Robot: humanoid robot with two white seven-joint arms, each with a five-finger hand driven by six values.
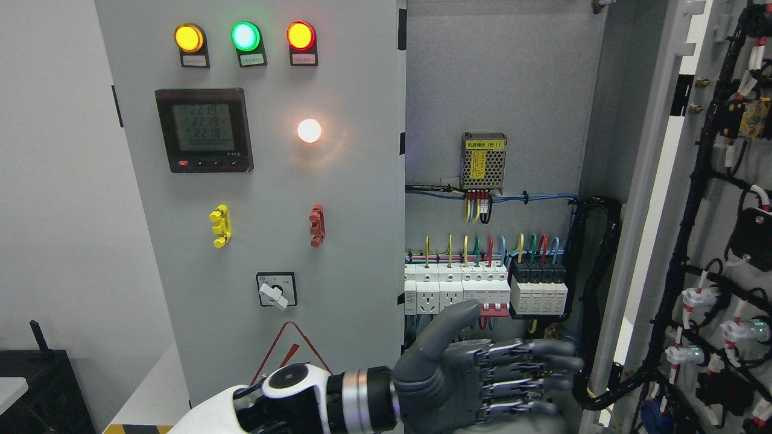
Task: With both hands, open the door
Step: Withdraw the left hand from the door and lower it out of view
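Note:
The grey electrical cabinet has its left door (356, 199) shut, carrying three lit lamps, a meter (204, 129) and a rotary switch (276, 290). Its right door (648, 199) stands swung open to the right, and wiring shows on its inner face (718, 259). My left hand (512, 361) comes in from the lower left and lies low in the open doorway. Its fingers are stretched out toward the open door's edge, thumb up, and hold nothing. The fingertips (570, 363) are close to a black cable bundle (594, 271). I cannot tell whether they touch it. The right hand is out of view.
Inside the cabinet are a meshed power supply (484, 161), a row of breakers and sockets (482, 289) and coloured wires. A black box (42, 386) sits at the lower left beside the white wall.

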